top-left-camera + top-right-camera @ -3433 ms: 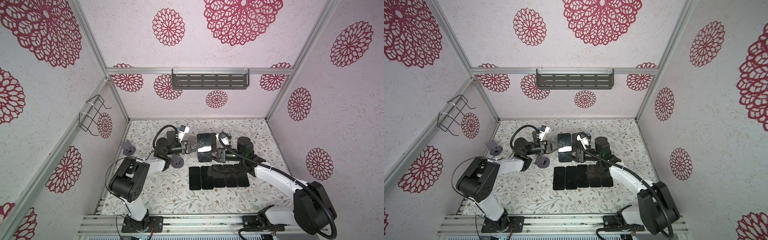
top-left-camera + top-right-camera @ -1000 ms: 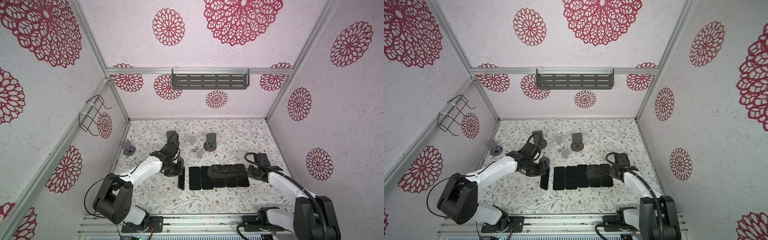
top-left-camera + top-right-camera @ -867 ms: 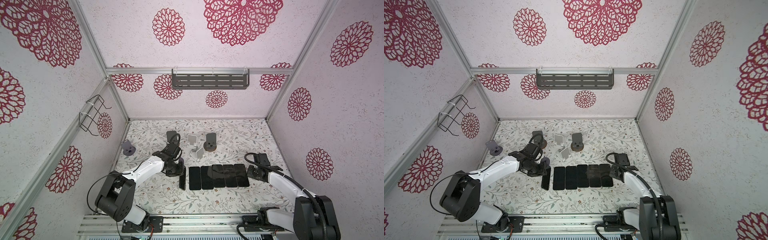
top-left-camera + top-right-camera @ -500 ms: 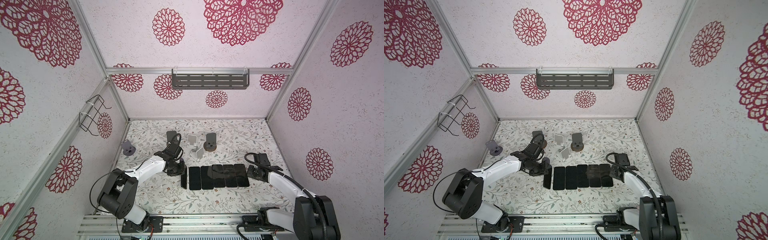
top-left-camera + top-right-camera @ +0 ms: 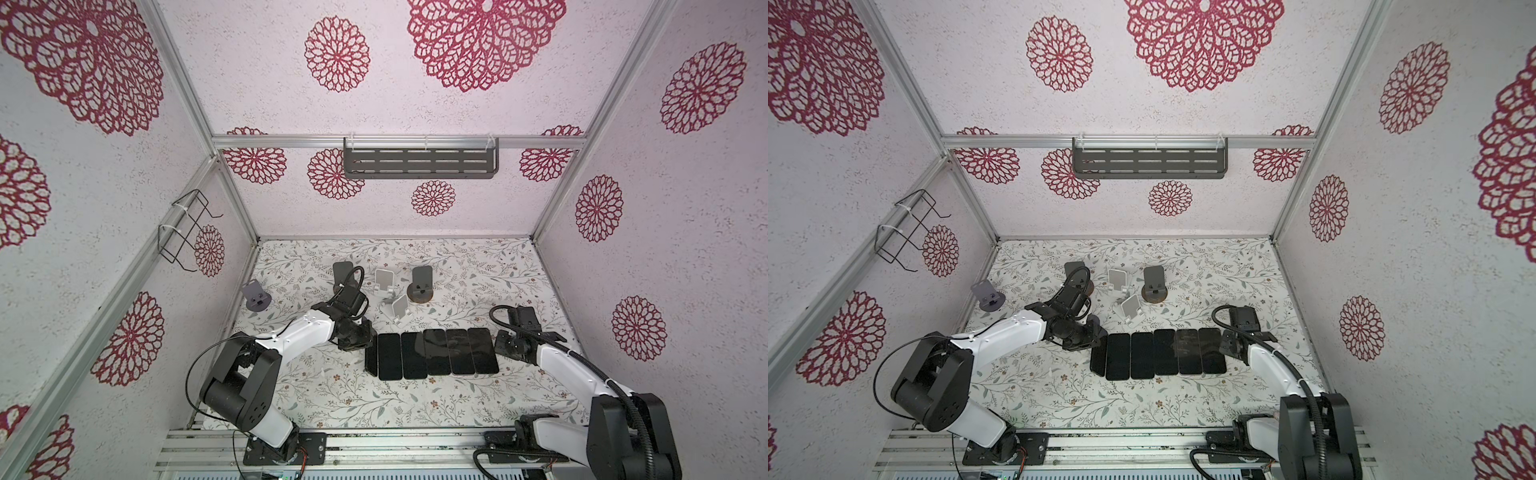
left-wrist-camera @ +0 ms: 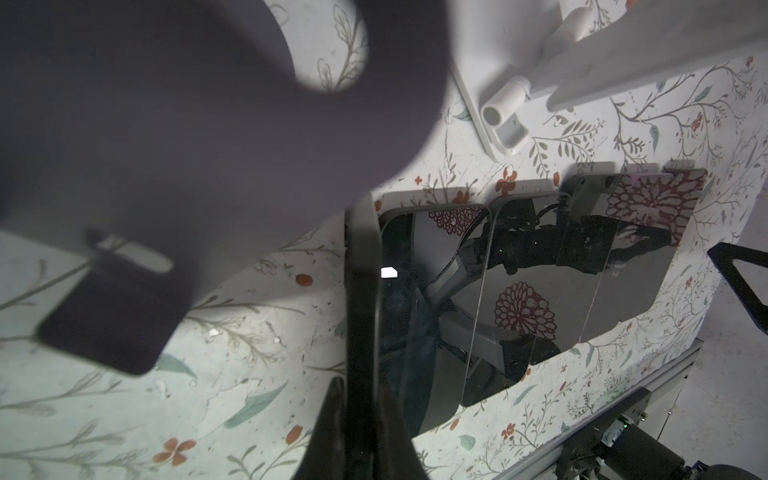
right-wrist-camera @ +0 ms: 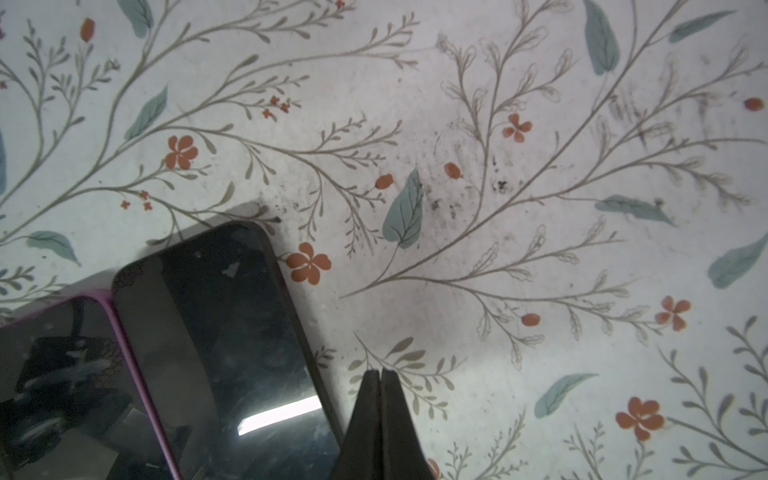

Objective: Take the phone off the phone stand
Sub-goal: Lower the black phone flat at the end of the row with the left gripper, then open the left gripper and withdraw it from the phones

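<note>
The left hand point(image 6: 360, 388) is clamped on a phone point(image 5: 370, 353) standing on edge beside the row of phones point(image 5: 440, 353). The right hand point(image 7: 380, 376) is closed and empty over the worktop point(image 7: 519, 216).

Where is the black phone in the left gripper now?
In both top views the black phone stands tilted on edge at the left end of the flat phone row, pinched by the left gripper.

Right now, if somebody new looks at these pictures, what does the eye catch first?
The row of black phones lying flat, side by side, in the middle of the flowered table. At its left end the left gripper is shut on one more phone, held on its edge. Behind stand empty phone stands, and big red flower prints cover the walls.
</note>
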`<state>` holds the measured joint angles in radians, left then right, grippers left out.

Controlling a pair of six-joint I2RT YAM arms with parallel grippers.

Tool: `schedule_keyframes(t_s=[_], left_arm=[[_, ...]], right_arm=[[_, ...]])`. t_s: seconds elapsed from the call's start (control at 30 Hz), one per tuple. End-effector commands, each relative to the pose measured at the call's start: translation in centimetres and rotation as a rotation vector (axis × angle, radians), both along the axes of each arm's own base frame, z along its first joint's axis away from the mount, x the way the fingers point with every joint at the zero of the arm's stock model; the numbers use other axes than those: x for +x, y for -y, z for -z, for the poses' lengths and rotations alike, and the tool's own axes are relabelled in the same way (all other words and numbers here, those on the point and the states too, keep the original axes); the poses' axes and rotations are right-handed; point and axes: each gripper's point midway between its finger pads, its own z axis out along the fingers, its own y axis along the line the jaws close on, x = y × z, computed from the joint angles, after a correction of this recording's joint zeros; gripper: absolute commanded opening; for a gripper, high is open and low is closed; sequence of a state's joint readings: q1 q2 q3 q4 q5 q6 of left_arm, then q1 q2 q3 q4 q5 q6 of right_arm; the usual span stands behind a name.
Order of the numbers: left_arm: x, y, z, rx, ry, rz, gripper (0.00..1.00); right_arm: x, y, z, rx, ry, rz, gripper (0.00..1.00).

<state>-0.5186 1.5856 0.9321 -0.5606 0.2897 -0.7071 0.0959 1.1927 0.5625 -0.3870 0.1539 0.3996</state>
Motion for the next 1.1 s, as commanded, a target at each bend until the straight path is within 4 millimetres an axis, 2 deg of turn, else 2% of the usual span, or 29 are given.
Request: schedule_keyframes(t_s=[0.0,0.03,0.1,0.2,0.37,0.8,1.07], left_arm=[[0.0,0.5,0.4,0.001,-0.004,0.009,0.00],[0.0,0.4,0.4,0.006,-0.009,0.007,0.00],[-0.3,0.2,0.5,0.018,-0.017,0.009,0.14],[-0.7,-0.4,0.6,0.043,-0.027,0.009,0.29],[-1.2,-1.2,0.8,0.083,-0.040,0.015,0.45],[-2.0,-2.3,1.3,0.155,-0.064,0.027,0.72],[-1.8,-2.4,0.4,0.158,-0.044,0.031,0.73]], right_arm=[[0.7,0.4,-1.4,-0.019,0.036,-0.006,0.00],[0.7,0.3,-1.4,-0.017,0.038,-0.007,0.00],[0.8,0.3,-1.4,-0.015,0.040,-0.008,0.00],[0.8,0.3,-1.5,-0.014,0.044,-0.008,0.00],[0.8,0.2,-1.5,-0.010,0.043,-0.011,0.00],[1.3,-0.1,-2.8,0.013,0.102,-0.012,0.03],[1.3,-0.2,-3.3,0.018,0.124,-0.017,0.06]])
